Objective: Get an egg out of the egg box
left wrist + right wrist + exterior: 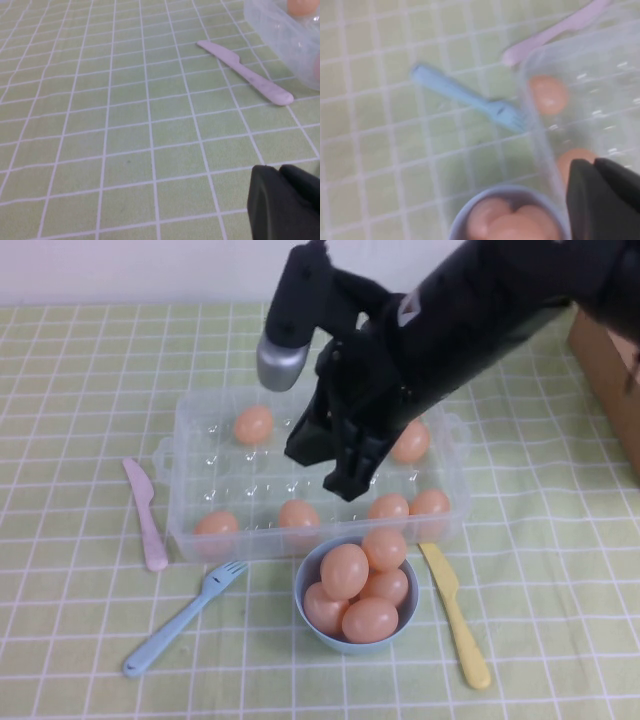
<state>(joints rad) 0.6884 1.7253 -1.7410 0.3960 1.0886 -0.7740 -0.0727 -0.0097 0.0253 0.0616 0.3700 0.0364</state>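
The right end effector point(350, 480) is hanging over the middle of the egg box point(190, 440), its fingers pressed together and holding nothing. An egg point(253, 424) is sitting in a far cell; others are lining the near row. The left end effector point(285, 202) is hovering above the desk point(100, 125) near a pink knife point(245, 73); its fingers are closed.

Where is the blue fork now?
In the high view the blue fork lies on the table's near-left part, between the pink knife and the bowl of eggs.
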